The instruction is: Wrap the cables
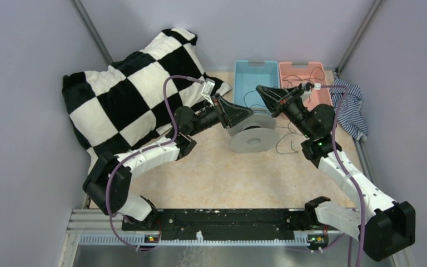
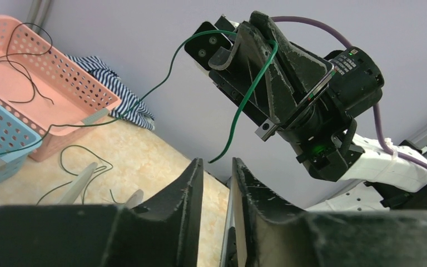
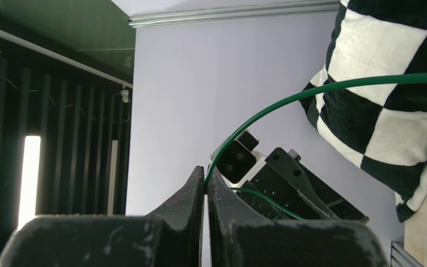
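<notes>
I see a tan table (image 1: 211, 172) with 2 baskets at the far edge, a blue basket (image 1: 244, 69) and a pink basket (image 1: 300, 65), touching side by side. A big black and white pillow (image 1: 128, 89) fills the far left corner. A striped cloth (image 1: 351, 105) lies just right of the pink one. A grey spool (image 1: 254, 139) sits near the middle, with thin cables (image 2: 80, 147) looping on the table beside it.
</notes>
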Motion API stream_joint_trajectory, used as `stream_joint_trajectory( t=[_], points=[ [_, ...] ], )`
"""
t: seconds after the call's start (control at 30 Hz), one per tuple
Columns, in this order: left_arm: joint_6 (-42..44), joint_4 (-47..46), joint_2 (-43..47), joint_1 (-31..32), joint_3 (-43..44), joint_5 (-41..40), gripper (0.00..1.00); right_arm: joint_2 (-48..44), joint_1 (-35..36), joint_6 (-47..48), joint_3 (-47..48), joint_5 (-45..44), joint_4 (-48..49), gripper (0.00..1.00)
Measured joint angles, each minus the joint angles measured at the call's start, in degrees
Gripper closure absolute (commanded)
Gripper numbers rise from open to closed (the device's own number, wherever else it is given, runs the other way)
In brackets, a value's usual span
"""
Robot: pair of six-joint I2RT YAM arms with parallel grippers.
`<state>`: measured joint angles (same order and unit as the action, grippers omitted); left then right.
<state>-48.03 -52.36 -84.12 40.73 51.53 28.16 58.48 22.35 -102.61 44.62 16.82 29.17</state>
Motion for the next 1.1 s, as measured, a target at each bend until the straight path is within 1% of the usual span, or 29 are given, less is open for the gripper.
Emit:
stream_joint_trajectory(
  t=[0.03, 0.1, 0.4, 0.57, 0.73, 0.77, 0.8, 0.83, 0.93, 0.97, 1.03, 1.07, 1.1],
  points=[
    [-0.13, -0.07, 0.11, 0.00, 0.00, -0.20, 0.56, 0.00, 0.00, 0.00, 0.00, 0.00, -0.04, 1.00],
    [-0.37, -0.13, 0.26, 0.00, 0.00, -0.50, 0.54, 0.00, 0.00, 0.00, 0.00, 0.00, -0.04, 1.00],
    [-1.40, -0.52, 0.26, 0.00, 0.00, -0.52, 0.63, 0.00, 0.00, 0.02, 0.00, 0.02, -0.04, 1.00],
    [-1.84, -0.90, 0.20, 0.00, 0.00, -0.52, 0.75, 0.00, 0.00, 0.09, -0.02, 0.15, -0.04, 1.00],
    [-1.92, -1.18, -0.42, 0.00, 0.39, -0.31, 0.81, -0.02, 0.00, 0.04, -0.90, 0.20, -0.15, 1.00],
    [-1.95, -1.16, -0.66, 0.00, 0.57, -0.33, 0.86, -0.02, 0.00, 0.02, -1.14, 0.22, -0.22, 1.00],
    [-1.99, -1.16, -0.81, 0.00, 0.70, -0.33, 0.97, -0.02, 0.00, 0.02, -1.14, 0.22, -0.24, 1.00],
    [-1.99, -1.03, -0.87, 0.00, 0.72, -0.33, 1.00, -0.02, 0.00, 0.02, -1.14, 0.22, -0.24, 1.00],
    [-1.88, -0.83, -0.90, 0.00, 0.90, -0.39, 1.00, -0.35, 0.00, 0.04, -1.22, 0.22, -0.24, 1.00],
    [-1.75, -0.52, -0.90, 0.00, 1.03, -0.48, 1.00, -0.68, 0.00, 0.07, -1.53, 0.22, -0.13, 0.95],
    [-0.98, 1.11, -0.90, -0.02, 1.70, -0.57, 1.00, -1.60, -0.50, 0.24, -2.62, 0.44, -0.61, 0.69],
    [0.24, 3.78, -0.92, -0.07, 2.80, -0.55, 1.00, -2.23, -0.90, 0.55, -3.06, 0.83, -1.38, 0.54],
    [1.57, 5.95, -0.94, -0.09, 3.78, -0.57, 1.00, -3.04, -1.49, 1.31, -3.54, 1.22, -2.73, 0.42]
  ],
)
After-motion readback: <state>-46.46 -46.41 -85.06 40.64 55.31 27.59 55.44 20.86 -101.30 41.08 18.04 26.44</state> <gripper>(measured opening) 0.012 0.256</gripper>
